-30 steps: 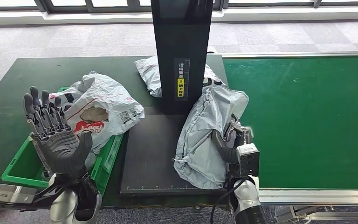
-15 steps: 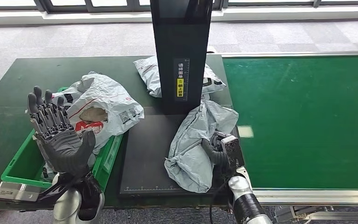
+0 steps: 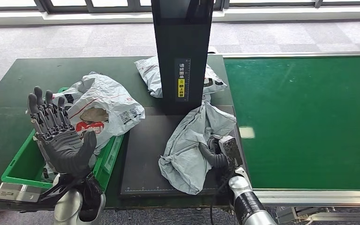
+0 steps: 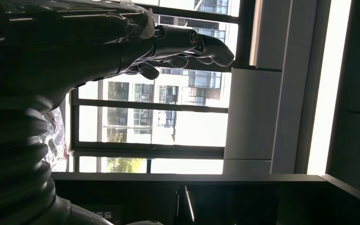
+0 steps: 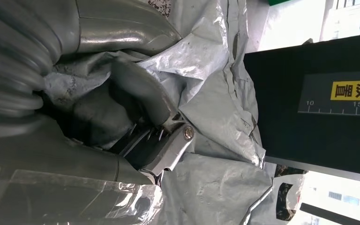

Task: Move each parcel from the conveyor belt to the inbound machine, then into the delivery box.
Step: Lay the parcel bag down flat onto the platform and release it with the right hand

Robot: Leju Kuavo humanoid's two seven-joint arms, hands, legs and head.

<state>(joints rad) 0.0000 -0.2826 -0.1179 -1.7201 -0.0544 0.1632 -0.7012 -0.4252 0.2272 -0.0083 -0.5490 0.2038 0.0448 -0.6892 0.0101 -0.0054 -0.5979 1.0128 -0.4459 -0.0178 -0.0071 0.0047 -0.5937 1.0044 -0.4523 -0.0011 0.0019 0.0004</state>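
1. The right hand point(image 3: 214, 152) is letting go of the grey parcel point(image 3: 192, 145) on the inbound machine's black plate point(image 3: 145, 154), lower centre.
2. The left hand point(image 3: 58, 136) is spread, holding nothing.
3. Left: the move into the green delivery box point(image 3: 23, 166).

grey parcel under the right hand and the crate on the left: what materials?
Grey parcel: looks like thin plastic poly-mailer film, with a slight sheen, crumpling under the right hand. Green crate: seems rigid moulded plastic, with a smooth, even-coloured rim.
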